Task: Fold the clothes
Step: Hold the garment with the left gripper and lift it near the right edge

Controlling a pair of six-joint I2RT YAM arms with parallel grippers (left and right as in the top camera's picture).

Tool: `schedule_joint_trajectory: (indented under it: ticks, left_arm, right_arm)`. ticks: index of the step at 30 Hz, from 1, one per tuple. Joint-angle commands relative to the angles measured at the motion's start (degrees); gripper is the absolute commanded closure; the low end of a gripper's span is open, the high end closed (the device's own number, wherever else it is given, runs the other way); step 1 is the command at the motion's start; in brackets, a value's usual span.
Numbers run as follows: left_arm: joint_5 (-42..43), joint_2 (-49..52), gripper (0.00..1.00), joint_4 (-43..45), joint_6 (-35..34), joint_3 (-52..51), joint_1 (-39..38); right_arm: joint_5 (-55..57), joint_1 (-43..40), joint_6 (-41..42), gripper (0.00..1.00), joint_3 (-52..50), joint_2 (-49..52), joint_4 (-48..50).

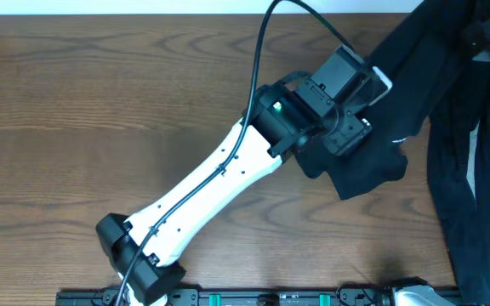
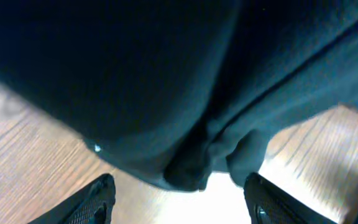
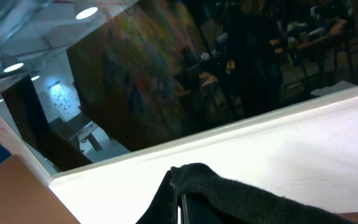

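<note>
The clothes (image 1: pixel 415 76) are one large black garment at the right of the table, pulled up toward the far right corner and draping down along the right edge. My right gripper (image 1: pixel 487 30) holds it up there; in the right wrist view that gripper (image 3: pixel 180 198) is shut on a fold of the black fabric (image 3: pixel 247 199). My left gripper (image 1: pixel 357 134) rests at the garment's lower left lobe. The left wrist view shows its fingers (image 2: pixel 101 199) spread apart, with bunched black fabric (image 2: pixel 135 81) just ahead of them and nothing between them.
Brown wooden table (image 1: pixel 100 102) stretches left of the garment. The white left arm (image 1: pixel 211 183) runs diagonally from the front left. A black rail (image 1: pixel 270 297) lines the front edge. A white wall strip (image 1: pixel 143 7) borders the far side.
</note>
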Motion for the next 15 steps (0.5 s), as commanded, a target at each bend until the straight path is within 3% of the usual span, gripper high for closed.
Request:
schedule_joint_trajectory:
  ticks: [1, 10, 12, 15]
  left_arm:
    - [4.59, 2.62, 0.31, 0.74, -0.13, 0.39, 0.24]
    - [9.46, 6.73, 0.33, 0.61, -0.15, 0.39, 0.24]
    - [9.42, 6.73, 0.42, 0.55, -0.13, 0.39, 0.24]
    - [9.33, 6.49, 0.72, 0.70, -0.09, 0.42, 0.24]
  right_arm:
    - [0.59, 0.02, -0.83, 0.98, 1.68, -1.86, 0.85]
    - [0.59, 0.02, -0.81, 0.99, 1.68, -2.36, 1.09]
    - [0.59, 0.02, -0.81, 0.98, 1.68, -2.36, 1.01]
    - [0.61, 0.02, -0.83, 0.98, 1.68, -2.36, 0.90]
